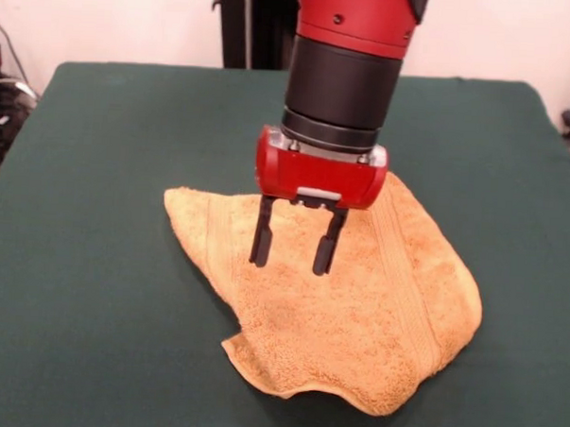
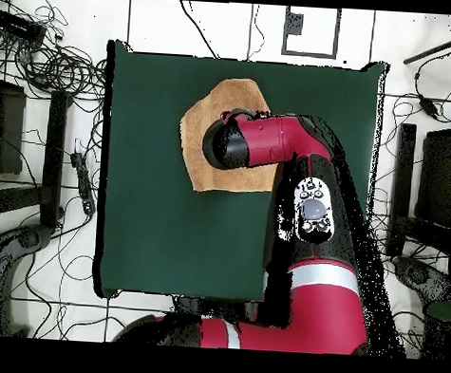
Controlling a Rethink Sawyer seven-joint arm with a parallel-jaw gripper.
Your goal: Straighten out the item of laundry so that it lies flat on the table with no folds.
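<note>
Dark green table (image 1: 94, 262) carries the rumpled towel (image 1: 356, 321) under the gripper (image 1: 294, 255), whose fingers hang apart and empty above it, the cloth's bulk stretching toward five o'clock in the front view

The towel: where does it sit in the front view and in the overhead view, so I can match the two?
Front view: the towel lies crumpled right of centre in the lower half of the picture, under the open gripper.
Overhead view: the towel lies near the table's top edge, partly hidden by the arm.
Shared landmark: the arm's red and black wrist, above the towel in both views.
</note>
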